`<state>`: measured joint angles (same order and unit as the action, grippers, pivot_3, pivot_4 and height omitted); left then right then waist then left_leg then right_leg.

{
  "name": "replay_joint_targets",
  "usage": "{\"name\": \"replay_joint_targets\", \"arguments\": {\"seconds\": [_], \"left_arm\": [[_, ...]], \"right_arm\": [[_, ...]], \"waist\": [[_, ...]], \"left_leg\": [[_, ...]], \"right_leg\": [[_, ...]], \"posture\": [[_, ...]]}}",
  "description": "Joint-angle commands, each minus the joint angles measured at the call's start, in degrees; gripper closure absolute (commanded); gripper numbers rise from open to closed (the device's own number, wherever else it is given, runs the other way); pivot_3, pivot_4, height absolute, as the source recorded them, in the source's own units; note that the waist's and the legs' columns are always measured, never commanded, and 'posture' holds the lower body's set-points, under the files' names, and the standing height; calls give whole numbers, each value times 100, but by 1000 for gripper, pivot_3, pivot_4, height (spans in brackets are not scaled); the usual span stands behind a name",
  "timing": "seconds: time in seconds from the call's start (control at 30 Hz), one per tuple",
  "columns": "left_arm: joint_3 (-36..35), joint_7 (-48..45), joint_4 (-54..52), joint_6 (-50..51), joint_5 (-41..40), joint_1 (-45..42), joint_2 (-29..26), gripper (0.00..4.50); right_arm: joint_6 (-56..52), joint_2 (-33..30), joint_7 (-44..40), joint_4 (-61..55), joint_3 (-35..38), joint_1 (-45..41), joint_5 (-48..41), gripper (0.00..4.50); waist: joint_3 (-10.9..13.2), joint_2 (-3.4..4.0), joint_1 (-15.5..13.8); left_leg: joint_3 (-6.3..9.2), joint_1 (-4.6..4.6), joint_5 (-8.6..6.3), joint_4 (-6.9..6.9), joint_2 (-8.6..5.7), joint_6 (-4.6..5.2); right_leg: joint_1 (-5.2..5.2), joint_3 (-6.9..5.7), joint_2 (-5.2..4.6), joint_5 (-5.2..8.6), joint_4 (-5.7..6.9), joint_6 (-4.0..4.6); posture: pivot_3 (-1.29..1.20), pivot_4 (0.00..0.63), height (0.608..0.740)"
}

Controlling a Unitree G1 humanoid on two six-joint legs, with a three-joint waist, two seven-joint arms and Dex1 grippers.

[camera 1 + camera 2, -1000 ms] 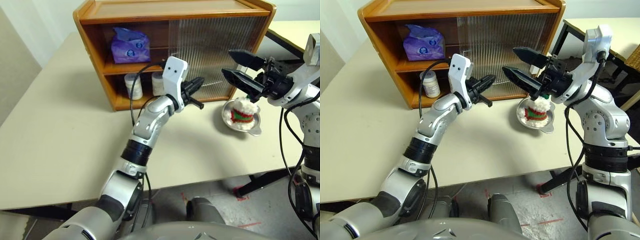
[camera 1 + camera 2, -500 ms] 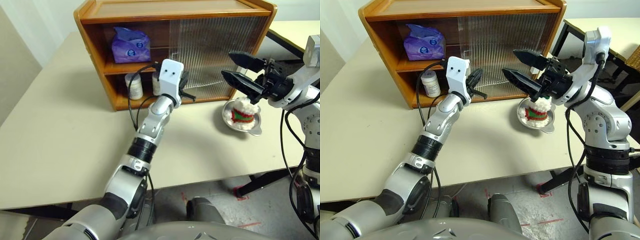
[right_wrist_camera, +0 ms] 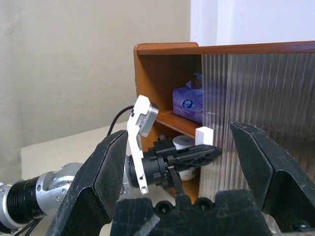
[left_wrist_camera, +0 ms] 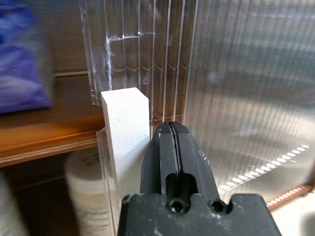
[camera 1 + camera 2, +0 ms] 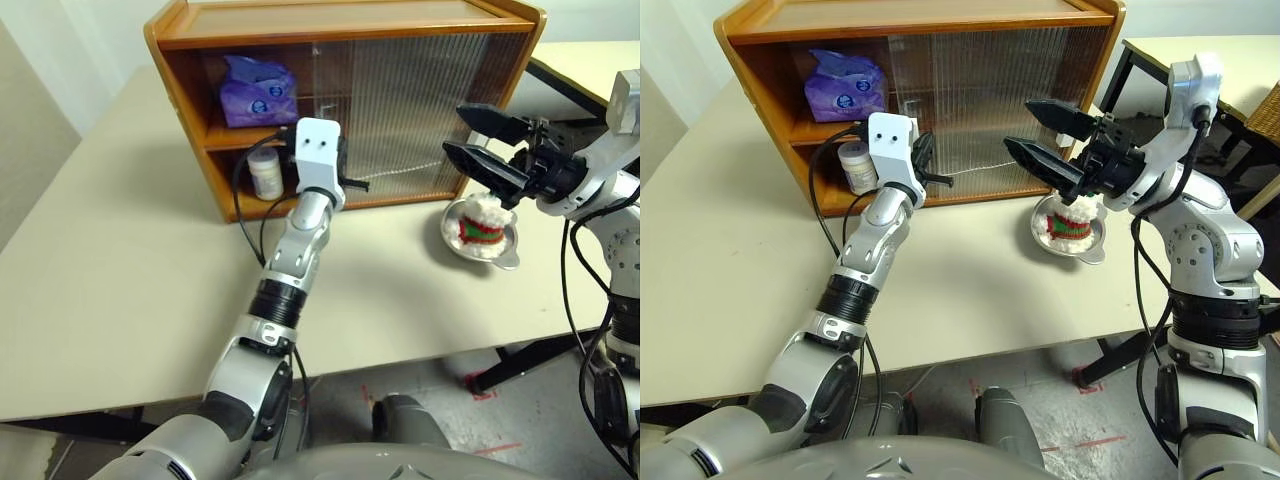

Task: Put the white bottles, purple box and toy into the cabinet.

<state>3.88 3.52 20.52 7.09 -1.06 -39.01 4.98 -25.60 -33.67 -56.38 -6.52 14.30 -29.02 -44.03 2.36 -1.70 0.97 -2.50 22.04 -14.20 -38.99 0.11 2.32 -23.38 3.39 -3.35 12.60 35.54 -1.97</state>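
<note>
Left wrist view, closed fingers (image 4: 173, 147) touching cabinet (image 4: 236, 73) handle (image 4: 125, 128)

A steel bowl (image 5: 507, 245) sits on the beige table (image 5: 120, 260), well right of the table's middle and near the cabinet. A second table (image 5: 590, 60) with a dark frame stands behind on the right. Grey floor (image 5: 480, 420) with red tape marks (image 5: 500, 450) lies below the front edge. A pale wall (image 3: 74, 64) stands behind.

soft tissue pack (image 5: 258, 92): lilac purple
wooden two-shelf cabinet (image 5: 190, 120): orange-brown, ribbed translucent doors
fluffy plush toy (image 5: 483, 220): white, red-green band
</note>
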Motion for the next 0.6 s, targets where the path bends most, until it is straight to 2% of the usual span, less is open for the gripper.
{"name": "replay_joint_targets", "arguments": {"seconds": [0.03, 0.23, 0.6], "left_arm": [[-222, 290, -495, 308, 149, 193, -154, 4475], [-326, 446, -1134, 748, 192, 476, -253, 4475], [-846, 1038, -1628, 1299, 193, 715, -274, 4475]], "right_arm": [[-21, -67, -94, 55, -13, -103, -30, 0], [4, -13, -183, 158, -75, -189, 13, 0], [31, 59, -289, 295, -159, -305, 58, 0]], "waist": [[0, 0, 6], [0, 0, -17], [0, 0, -41]], "left_leg": [[1, -1, 0, 0, 1, 0], [7, -6, 0, 0, 12, 0], [11, -13, 0, 0, 16, 0]], "right_leg": [[0, 1, 3, -1, 0, 2], [0, 6, 22, -8, 0, 13], [2, 9, 28, -11, 2, 19]], "posture": [[5, 0, 740], [29, 0, 740], [54, 0, 740]]}}
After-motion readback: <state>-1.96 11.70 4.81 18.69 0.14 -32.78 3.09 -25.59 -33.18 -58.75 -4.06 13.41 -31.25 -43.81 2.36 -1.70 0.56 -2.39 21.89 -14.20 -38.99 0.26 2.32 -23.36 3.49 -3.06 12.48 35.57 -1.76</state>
